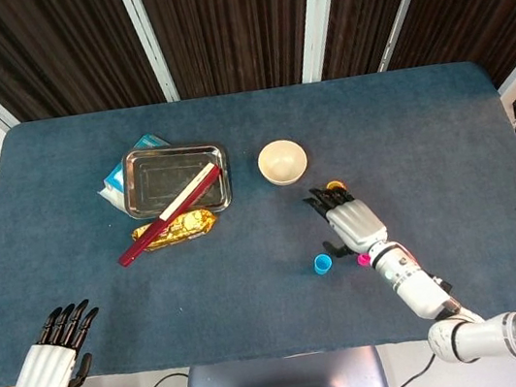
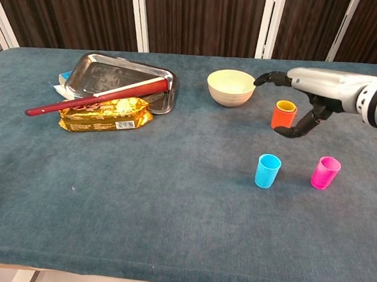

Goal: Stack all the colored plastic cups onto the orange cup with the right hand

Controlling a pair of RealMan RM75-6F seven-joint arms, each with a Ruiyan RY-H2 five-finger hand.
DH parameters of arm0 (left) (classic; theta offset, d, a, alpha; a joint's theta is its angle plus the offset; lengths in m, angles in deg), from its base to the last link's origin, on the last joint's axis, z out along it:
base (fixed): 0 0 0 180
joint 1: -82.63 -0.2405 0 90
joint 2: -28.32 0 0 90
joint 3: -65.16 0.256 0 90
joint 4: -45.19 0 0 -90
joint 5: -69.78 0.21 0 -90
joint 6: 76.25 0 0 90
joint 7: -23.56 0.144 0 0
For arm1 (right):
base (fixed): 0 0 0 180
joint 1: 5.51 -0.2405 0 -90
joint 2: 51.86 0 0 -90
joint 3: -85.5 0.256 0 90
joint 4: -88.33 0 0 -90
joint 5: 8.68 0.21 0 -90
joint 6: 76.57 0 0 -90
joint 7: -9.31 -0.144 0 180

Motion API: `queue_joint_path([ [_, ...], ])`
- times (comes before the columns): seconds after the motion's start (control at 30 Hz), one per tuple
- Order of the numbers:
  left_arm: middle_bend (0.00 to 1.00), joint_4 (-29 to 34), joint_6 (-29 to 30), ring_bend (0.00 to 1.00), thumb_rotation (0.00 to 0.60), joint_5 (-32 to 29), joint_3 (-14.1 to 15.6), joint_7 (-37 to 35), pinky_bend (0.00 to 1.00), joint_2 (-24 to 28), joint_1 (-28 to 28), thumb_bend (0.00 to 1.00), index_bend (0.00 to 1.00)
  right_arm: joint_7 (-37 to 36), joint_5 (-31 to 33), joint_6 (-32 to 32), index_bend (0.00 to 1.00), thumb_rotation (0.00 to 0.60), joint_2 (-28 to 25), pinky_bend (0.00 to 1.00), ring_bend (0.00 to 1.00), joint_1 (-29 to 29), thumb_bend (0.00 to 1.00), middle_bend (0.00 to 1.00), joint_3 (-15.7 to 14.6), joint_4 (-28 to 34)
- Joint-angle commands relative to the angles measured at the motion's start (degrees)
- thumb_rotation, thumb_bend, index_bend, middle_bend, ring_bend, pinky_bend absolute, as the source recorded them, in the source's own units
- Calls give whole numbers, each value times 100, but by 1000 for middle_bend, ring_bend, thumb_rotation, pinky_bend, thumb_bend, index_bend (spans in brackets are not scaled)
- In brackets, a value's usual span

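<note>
Dark curtains hung behind my blue-clothed table (image 2: 171, 198). At far left my left hand (image 1: 49, 359) sat off the table edge, fingers slightly apart, holding nothing. A steel tray (image 2: 102, 75) carried a red-handled utensil (image 2: 94, 97), with a gold snack packet (image 2: 106, 113) touching its front. A cream bowl (image 2: 231, 87) stood mid-table. My right hand (image 2: 313, 92) hovered empty, fingers spread, just in front of the orange cup (image 2: 284, 116) with a yellow cup (image 2: 286, 107) nested inside. Nearer me stood the blue cup (image 2: 268, 171) and the pink cup (image 2: 325, 173), apart and unstacked.
</note>
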Motion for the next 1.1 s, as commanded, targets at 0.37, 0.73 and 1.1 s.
queue_joint_path([
  [0.37,0,-4,110,0,600,49,8,-85,93,46,-34,505,0,352,79,-343,280,600,149,0,0,-115,485,0,-483,93],
  [0.73,0,-10,138,0,600,68,12,-101,92,54,-49,504,0,600,213,-194,379,600,398,0,0,-165,485,0,-595,-153],
  [1.1,0,-10,136,0,600,63,10,-125,92,68,-50,504,0,704,254,-65,519,600,630,0,0,-195,485,0,-579,-308],
])
